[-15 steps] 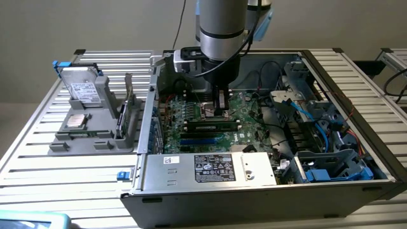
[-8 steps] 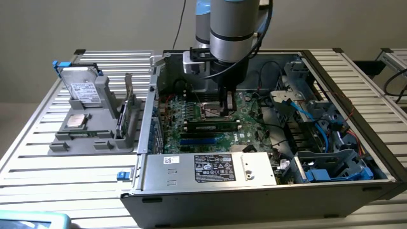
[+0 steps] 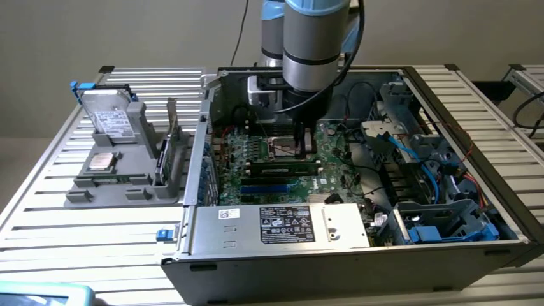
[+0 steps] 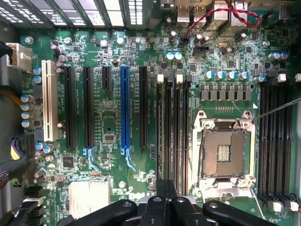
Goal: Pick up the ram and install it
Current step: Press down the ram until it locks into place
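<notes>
Trouble, as I am judging it, is gathering around the seating of the stick. At the exterior view's left, the silver drive (image 3: 113,118) is sitting in its gray holder (image 3: 102,185) on the counter (image 3: 85,242), well apart from the work and posing no risk.

Moving right into the open computer case (image 3: 340,268), the ram (image 3: 285,171) is lying along the black memory slots (image 4: 171,136), its pale label facing up toward the camera. I cannot tell whether it is fully seated or only resting in the slot.

The gripper (image 3: 299,150) is hanging just beside it, by the processor socket (image 4: 225,153). Its jaws are pressed together with nothing between them, as the wrist view is also showing (image 4: 164,207).

If the closed jaws are bearing down off-centre, I am risking one end of the stick tilting up, or the clips not latching. A sideways drift could be putting the tips onto the bare socket.

Further right, blue cables (image 3: 434,172) are crowding the case, and a wide swing of the arm could be snagging them.
</notes>
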Robot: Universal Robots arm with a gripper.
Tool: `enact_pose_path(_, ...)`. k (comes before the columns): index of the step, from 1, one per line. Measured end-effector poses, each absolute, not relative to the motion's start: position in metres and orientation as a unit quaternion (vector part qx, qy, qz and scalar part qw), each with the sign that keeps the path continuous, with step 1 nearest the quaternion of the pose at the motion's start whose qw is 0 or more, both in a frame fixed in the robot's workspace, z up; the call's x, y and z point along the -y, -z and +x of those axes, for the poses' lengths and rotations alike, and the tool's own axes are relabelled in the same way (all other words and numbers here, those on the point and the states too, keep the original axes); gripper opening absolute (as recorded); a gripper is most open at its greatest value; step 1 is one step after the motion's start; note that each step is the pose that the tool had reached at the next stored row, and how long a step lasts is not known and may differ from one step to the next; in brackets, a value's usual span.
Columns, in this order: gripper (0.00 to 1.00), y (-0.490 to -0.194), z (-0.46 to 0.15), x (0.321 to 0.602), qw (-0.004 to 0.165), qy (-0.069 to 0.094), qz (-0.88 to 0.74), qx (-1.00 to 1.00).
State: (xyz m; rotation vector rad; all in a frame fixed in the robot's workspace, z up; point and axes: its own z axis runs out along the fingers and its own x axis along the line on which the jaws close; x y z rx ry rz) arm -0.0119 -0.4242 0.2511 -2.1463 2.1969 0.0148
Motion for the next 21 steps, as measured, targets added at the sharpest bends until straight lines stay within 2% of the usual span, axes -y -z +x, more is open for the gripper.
enact_pose_path(21, 0.11, -0.235, 0.0, 0.427, 0.03, -0.017, -0.695, -0.718)
